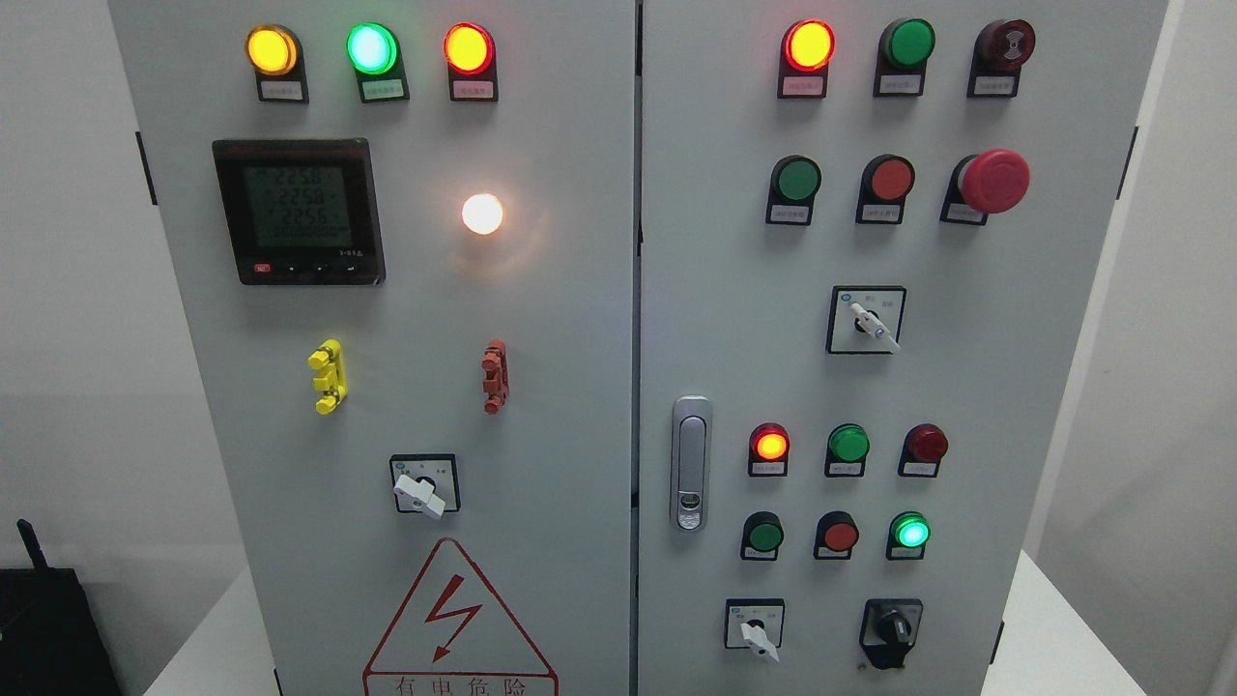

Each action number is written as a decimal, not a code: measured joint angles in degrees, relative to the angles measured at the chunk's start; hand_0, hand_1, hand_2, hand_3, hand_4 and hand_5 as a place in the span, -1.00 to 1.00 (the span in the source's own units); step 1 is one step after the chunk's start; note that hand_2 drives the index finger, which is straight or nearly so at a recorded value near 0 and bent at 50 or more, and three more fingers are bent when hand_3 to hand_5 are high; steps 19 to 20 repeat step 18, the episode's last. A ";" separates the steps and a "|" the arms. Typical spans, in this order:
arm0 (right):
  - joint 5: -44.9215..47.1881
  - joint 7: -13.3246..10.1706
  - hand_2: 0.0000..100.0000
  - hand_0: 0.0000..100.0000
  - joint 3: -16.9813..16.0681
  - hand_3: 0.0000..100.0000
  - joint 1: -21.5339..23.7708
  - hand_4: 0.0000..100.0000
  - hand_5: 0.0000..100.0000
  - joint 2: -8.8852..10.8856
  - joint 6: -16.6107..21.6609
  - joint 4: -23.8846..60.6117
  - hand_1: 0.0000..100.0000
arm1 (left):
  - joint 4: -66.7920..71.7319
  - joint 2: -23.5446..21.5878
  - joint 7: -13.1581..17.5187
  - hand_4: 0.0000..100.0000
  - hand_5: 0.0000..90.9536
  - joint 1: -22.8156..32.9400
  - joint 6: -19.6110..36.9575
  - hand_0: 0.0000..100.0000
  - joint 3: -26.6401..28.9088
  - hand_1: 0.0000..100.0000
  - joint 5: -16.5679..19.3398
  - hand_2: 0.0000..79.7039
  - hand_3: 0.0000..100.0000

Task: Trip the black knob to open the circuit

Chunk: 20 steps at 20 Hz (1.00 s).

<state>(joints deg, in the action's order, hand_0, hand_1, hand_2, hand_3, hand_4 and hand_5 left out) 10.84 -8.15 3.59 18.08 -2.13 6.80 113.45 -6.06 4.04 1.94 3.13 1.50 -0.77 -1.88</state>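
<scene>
Bright, even room light on a sharp, clear view — the white lamp [482,214] flares into a glowing halo on the grey cabinet door [541,387]; lit indicators bloom slightly.

pale wall [58,290], white tabletop [1063,638], black box [48,628]

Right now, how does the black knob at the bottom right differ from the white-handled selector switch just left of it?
The black knob is dark all over and its grip stands about upright; the white-handled selector switch has a pale lever tilted down to the right. The black knob sits on a square black-framed plate, the white one on a square black-framed plate with labels. Both sit in the right door's bottom row. No robot hand shows.
</scene>
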 measured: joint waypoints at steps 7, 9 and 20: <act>0.00 0.02 -1.00 -0.97 0.00 -0.94 1.35 -1.00 -1.00 -0.03 0.00 0.49 -0.75 | 0.00 0.00 0.00 -1.00 -1.00 0.00 0.00 -0.76 0.00 -0.22 0.00 -1.00 -1.00; 0.00 0.02 -1.00 -0.98 0.00 -0.92 1.60 -1.00 -1.00 -0.16 0.00 0.52 -0.75 | 0.00 0.00 0.00 -1.00 -1.00 0.00 0.00 -0.76 0.00 -0.22 0.00 -1.00 -1.00; 0.00 0.02 -1.00 -0.98 0.00 -0.86 1.72 -1.00 -1.00 -0.25 0.02 0.57 -0.75 | 0.00 0.00 0.00 -1.00 -1.00 0.00 0.00 -0.76 0.00 -0.22 0.00 -1.00 -1.00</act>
